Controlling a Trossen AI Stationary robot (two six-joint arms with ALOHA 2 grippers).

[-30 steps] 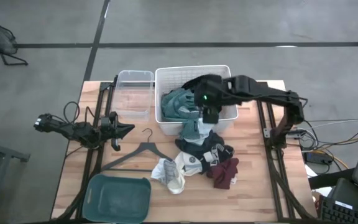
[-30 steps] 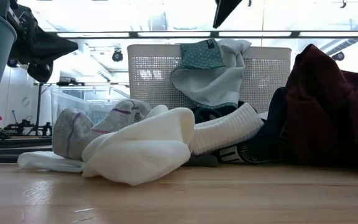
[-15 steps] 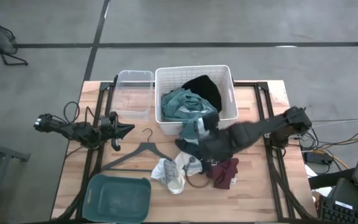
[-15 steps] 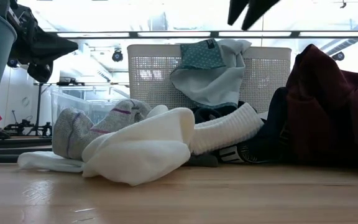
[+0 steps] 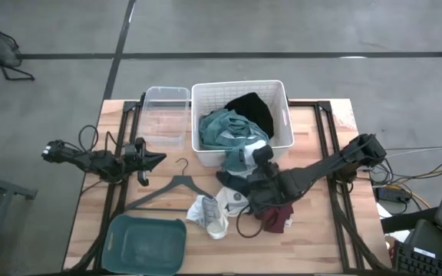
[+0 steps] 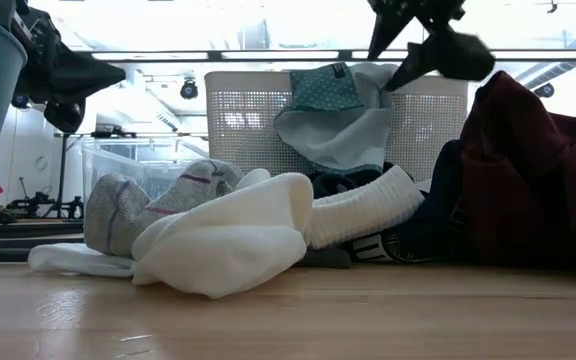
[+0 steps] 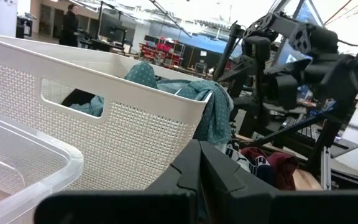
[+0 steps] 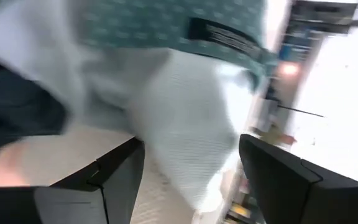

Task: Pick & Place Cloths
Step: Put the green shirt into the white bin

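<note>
- Waiting at the table's left edge, the left tool is held well above the table with its fingers together on nothing; the black hanger lies just beside it, and the clear tub sits beyond it.
- White basket, at the table's far middle, already holds a teal-green cloth and a black cloth. A teal-and-pale cloth drapes over the basket's near wall and hangs down toward the heap; the low view shows the same drape.
- Loose heap in front of the basket: white-grey cloths on its left side, a black cloth with white print in the middle, a maroon cloth on its right side.
- Right tool reaches in from the right, fingers spread apart with nothing between them. It hangs above the heap's far edge, close against the draped cloth; the right wrist view looks straight onto that pale-and-teal fabric between the two fingers.
- Key relation, as a judgement: the draped cloth lies directly ahead of the right tool, its long axis running from the basket rim down toward the heap. The heap lies just under and to the near side of the same tool.
- The right arm is clearly the nearer one; the left tool is well apart from every cloth.
- Which cloth it aims for cannot be told from these views.
</note>
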